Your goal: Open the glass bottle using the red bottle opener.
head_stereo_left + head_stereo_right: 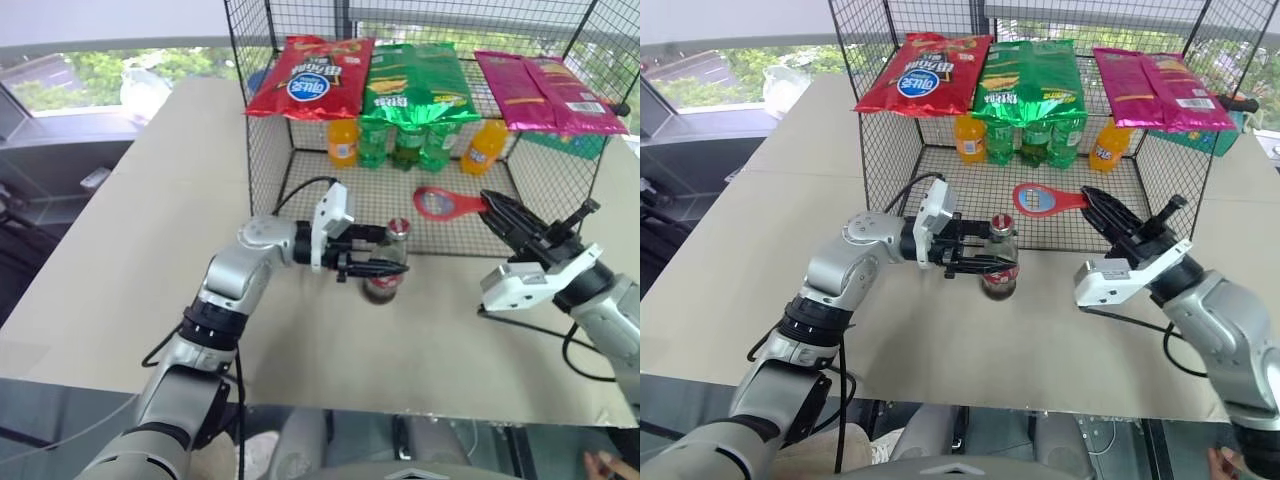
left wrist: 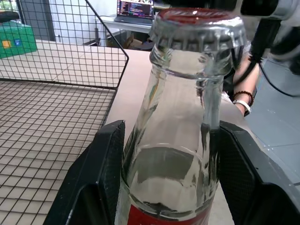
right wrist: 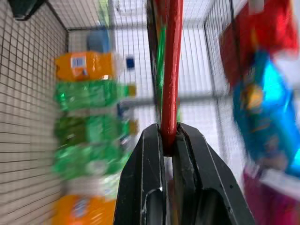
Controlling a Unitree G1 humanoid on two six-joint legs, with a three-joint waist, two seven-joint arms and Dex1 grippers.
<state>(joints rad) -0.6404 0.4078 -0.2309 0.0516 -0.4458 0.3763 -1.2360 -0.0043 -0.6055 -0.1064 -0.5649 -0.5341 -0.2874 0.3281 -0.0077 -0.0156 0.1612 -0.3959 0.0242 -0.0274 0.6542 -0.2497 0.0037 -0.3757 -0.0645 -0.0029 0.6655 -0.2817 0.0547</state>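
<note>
Glass bottle (image 1: 999, 265): upright on the desk (image 1: 940, 340), just before the wire cage (image 1: 880, 150).
My left hand (image 1: 985, 246): clamped around its neck.
My right hand (image 1: 1102, 205): closed on the red bottle opener (image 1: 1045, 200), ring head near the bottle's cap.

A black wire cage (image 1: 262, 150) stands on the beige surface (image 1: 120, 250). On its mesh top lie three snack bags: red (image 1: 308, 75), green (image 1: 415, 80) and magenta (image 1: 548, 90). Inside, at the back, green plastic bottles (image 1: 405, 145) stand between two orange ones (image 1: 343, 142) (all upright).
</note>
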